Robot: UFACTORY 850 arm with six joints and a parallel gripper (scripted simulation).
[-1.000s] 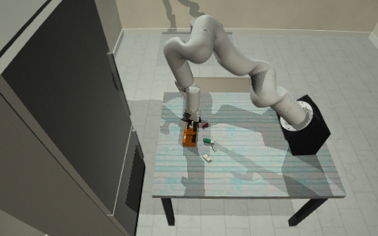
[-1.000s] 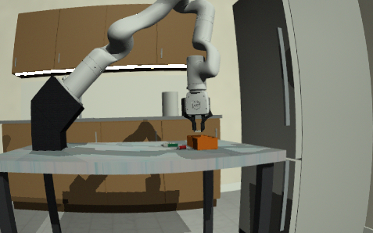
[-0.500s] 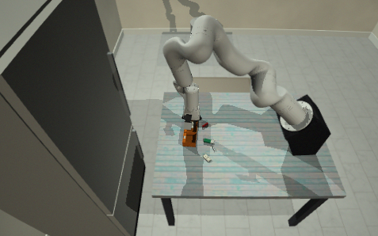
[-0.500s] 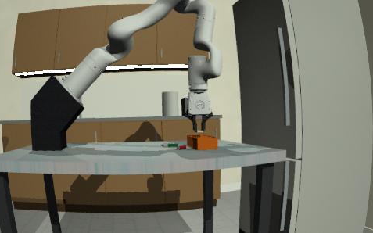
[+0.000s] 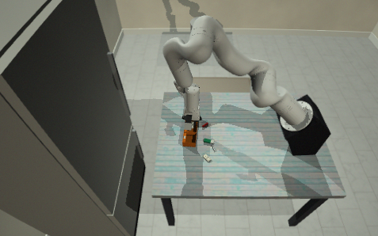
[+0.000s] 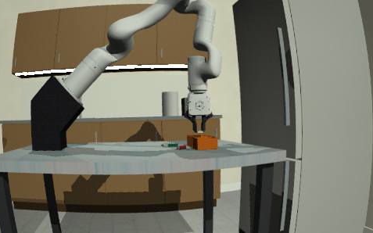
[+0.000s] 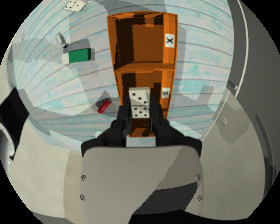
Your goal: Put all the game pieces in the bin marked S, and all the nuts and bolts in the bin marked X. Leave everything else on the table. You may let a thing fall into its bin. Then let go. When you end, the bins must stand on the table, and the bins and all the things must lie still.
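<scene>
One white domino (image 6: 201, 131) (image 7: 139, 102) is grasped in the pincer (image 5: 192, 120) (image 6: 199, 129) (image 7: 140, 103), above the S section of the orange bin unit (image 5: 189, 143) (image 6: 206, 143) (image 7: 171, 57), its spotted face showing in the wrist view. That unit, my landmark, stands on the table (image 5: 249, 174) (image 6: 136, 166) (image 7: 41, 90), its X section adjoining the S section across an orange divider. Near the unit, beside its S end, lies a small red object (image 5: 205, 124) (image 6: 181, 147) (image 7: 104, 105). On that same side, farther from the unit, lies a green object (image 5: 208, 141) (image 6: 172, 145) (image 7: 80, 55) with a whitish end. Just beside it is a small grey bolt-like piece (image 5: 213, 148) (image 7: 61, 40). Farthest from the unit, past the X end, a second domino (image 5: 207, 157) (image 7: 74, 5) lies spots up.
</scene>
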